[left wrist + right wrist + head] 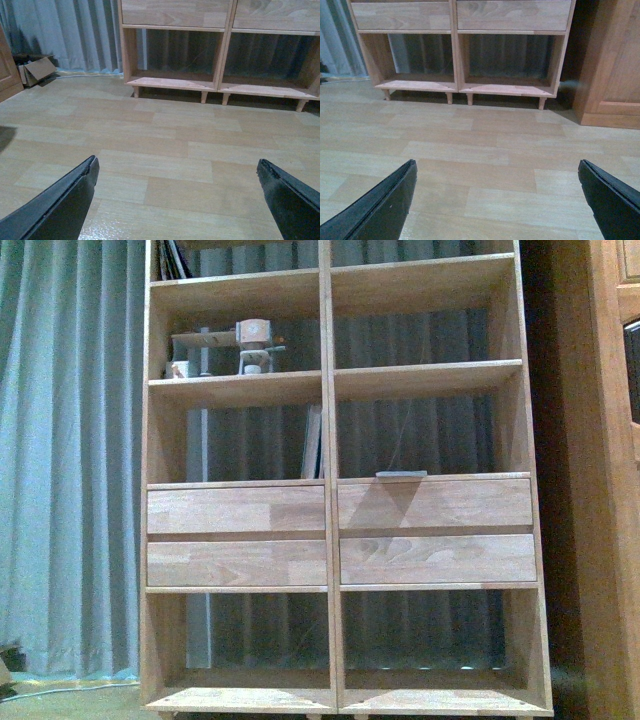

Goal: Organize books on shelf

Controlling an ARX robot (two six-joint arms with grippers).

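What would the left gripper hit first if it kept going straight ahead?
Nothing near: the open left gripper faces bare floor. Going on, it would probably meet the floor, or else the bottom board of the bookcase beyond; depth is hard to judge.

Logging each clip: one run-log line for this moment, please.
left gripper: open, empty | right gripper: open, empty | both over floor | book: upright at shelf divider

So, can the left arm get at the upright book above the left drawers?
Probably yes: nothing stands before the book, and the shelf is open-fronted. But the left gripper, jaws open, is low over the floor, so it must rise first.
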